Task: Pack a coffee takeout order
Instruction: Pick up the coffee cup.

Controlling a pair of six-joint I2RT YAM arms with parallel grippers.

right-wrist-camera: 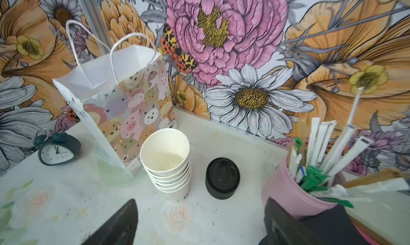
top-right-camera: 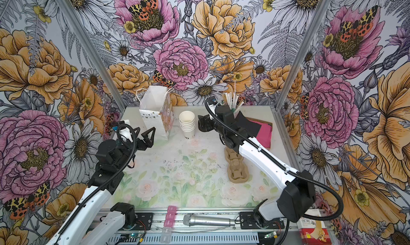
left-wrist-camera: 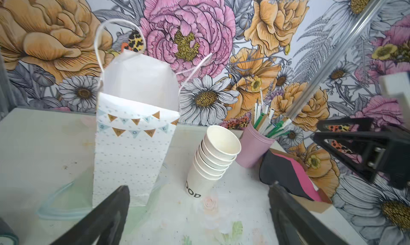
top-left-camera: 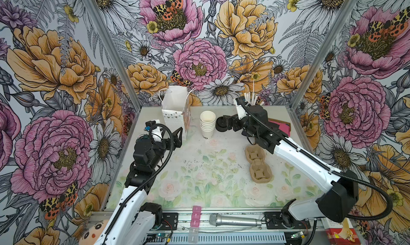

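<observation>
The left arm [top-left-camera: 133, 195] rises from the near edge of the counter [top-left-camera: 199, 188], elbow bent, wrist aimed at the far wall. The left pincer [top-right-camera: 146, 130] hangs above the counter with its jaws spread wide and nothing between them. Just ahead of it stands the bag [left-wrist-camera: 135, 144], upright and open-mouthed. Ahead and to its right are the cups [left-wrist-camera: 213, 157], nested in one slightly leaning stack.

The right arm [top-left-camera: 306, 164] stretches long from the near right corner, passing over the carrier [top-left-camera: 258, 164]. The right pincer [right-wrist-camera: 200, 201] sits well above the counter, jaws apart and holding nothing. The lids [right-wrist-camera: 222, 178], a short black stack, stand just ahead of it, in line with the gap and clear of both fingers. The cups stand just left of the lids. Beside its right finger [right-wrist-camera: 286, 224] are the pink cup [right-wrist-camera: 286, 188] of straws [right-wrist-camera: 321, 144] and the black napkin [top-right-camera: 248, 124], which lies over a pink napkin [top-right-camera: 265, 132]. A clock [right-wrist-camera: 56, 152] sits left of the bag.
</observation>
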